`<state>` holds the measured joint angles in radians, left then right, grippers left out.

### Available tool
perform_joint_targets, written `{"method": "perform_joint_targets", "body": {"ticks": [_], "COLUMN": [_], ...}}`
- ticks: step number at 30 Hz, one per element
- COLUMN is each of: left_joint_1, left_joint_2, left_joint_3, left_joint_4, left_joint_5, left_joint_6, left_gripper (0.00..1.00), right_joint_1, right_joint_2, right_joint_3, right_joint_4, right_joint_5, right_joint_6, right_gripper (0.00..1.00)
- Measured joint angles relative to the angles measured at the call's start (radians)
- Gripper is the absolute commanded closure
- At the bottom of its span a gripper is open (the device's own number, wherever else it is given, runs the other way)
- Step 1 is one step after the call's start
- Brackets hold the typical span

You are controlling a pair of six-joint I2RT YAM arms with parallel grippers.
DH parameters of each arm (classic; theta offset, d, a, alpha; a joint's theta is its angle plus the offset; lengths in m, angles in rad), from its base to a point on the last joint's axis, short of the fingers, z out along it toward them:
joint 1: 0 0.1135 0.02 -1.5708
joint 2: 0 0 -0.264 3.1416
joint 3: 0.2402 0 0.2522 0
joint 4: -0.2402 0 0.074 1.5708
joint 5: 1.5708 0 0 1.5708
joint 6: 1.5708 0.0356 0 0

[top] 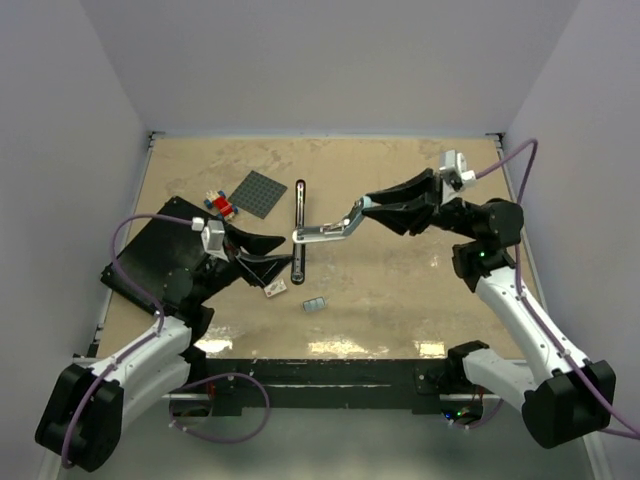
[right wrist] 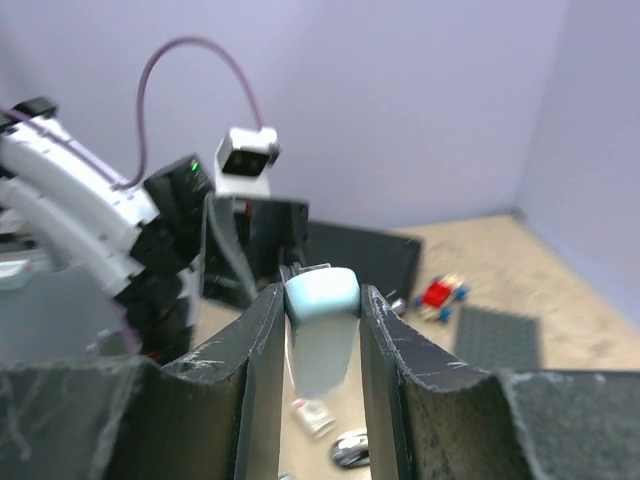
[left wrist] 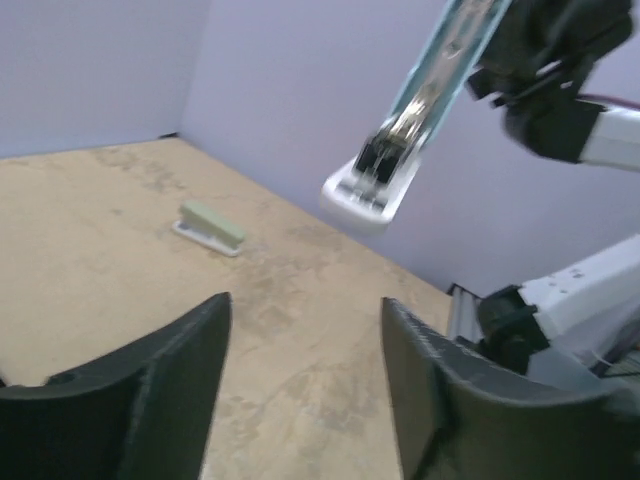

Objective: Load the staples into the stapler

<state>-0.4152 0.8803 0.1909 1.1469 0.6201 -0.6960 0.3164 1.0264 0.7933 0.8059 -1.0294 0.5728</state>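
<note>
Stapler [top: 325, 230]: opened out. The pale blue and silver upper arm is held clear of the desk. The right hand [top: 362, 205] clamps its pale blue end, and it slants from there down to a white-capped tip. An open metal channel shows along its length.

Long black part [top: 300, 195]: lies flat mid-desk, running from the far side toward the near edge. From above, the arm's tip sits over it. Cannot tell whether the two are joined.

Staples [top: 315, 305]: small pale grey-blue block lying flat toward the near edge, about centre. It lies near the black part's near end, to its right, and touches nothing.
</note>
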Motion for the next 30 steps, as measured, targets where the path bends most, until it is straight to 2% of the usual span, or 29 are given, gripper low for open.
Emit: {"method": "perform_joint_targets", "body": {"ticks": [6,10,15,19,26,30], "left_joint_1": [0.023,0.023,0.01,-0.058,-0.246,-0.293], "left_joint_2": [-0.066,-0.076,-0.052,0.007,0.213,0.309], "left_joint_3": [0.067,0.195,0.388,0.54,0.744,0.784], "left_joint_4": [-0.316,-0.509,-0.711,-0.838,-1.005,-1.075], "left_joint_5": [-0.047,-0.049,-0.05,-0.059,-0.061,-0.058], "left_joint_6": [0.168,0.324,0.532,0.698,0.933,1.008], "left_gripper": [0.06,0.02,0.01,0.01,0.01,0.07], "right_joint_1": [-0.035,-0.035,-0.035,-0.035,-0.035,-0.034], "right_joint_2": [-0.055,-0.063,-0.024,0.014,0.029,0.029], "right_joint_3": [0.145,0.214,0.236,0.235,0.234,0.234], "right_joint_4": [-0.109,-0.264,-0.453,-0.552,-0.604,-0.613], "right_joint_5": [0.01,-0.017,-0.037,-0.042,-0.067,-0.075], "right_joint_6": [-0.166,-0.311,-0.46,-0.524,-0.577,-0.588], "right_gripper": [1.0,1.0,1.0,1.0,1.0,1.0]}}
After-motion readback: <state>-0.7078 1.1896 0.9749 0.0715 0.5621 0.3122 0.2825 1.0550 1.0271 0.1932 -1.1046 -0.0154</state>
